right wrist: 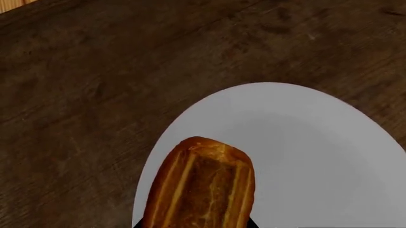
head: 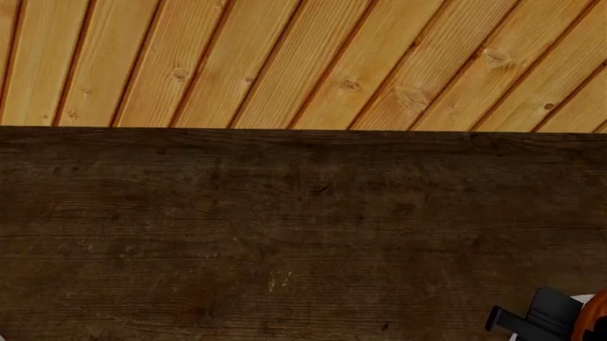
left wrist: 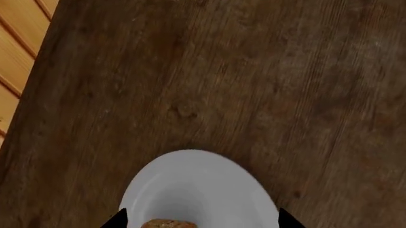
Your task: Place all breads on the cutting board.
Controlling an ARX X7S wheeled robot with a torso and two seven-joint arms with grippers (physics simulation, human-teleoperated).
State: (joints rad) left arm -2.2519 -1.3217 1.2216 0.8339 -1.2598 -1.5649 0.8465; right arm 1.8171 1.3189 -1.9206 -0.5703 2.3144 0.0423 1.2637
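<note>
Split loaf (right wrist: 201, 187) on grey-white plate (right wrist: 317, 156)

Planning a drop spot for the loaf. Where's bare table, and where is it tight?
Head view: the dark wooden table is bare from its far edge at the plank floor nearly to the near right corner, where an arm part intrudes. Both wrist views: bare wood beyond each plate's rim. Crowded: the white plate under the split loaf, and the other plate holding bread.

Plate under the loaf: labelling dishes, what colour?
Plain grey-white plate, clearest in the right wrist view.
</note>
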